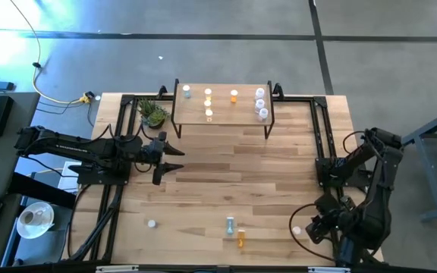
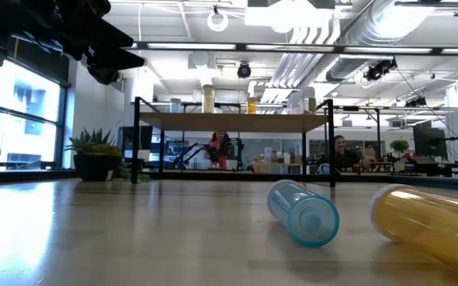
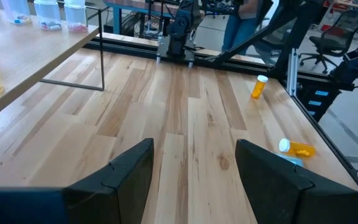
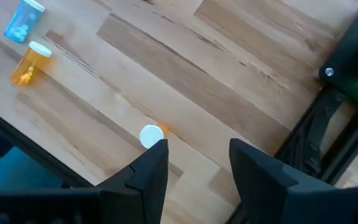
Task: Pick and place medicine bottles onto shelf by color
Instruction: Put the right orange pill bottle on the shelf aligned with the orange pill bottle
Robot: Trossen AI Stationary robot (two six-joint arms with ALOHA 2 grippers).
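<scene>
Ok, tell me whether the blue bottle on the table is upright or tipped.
Tipped. The blue bottle lies on its side on the table, its round end toward the low camera, next to an orange bottle that is also lying down.

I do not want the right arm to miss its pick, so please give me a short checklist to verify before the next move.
1. Right gripper open and empty: ok.
2. Left gripper open, empty, hovering away from the shelf: ok.
3. Orange bottle upright just ahead of the right fingertips: ok.
4. Blue bottle and yellow bottle lying on their sides, clear of that pick: ok.
5. Free space beside the orange bottle on the shelf: ok.
6. Caps tight: cannot tell.
</scene>
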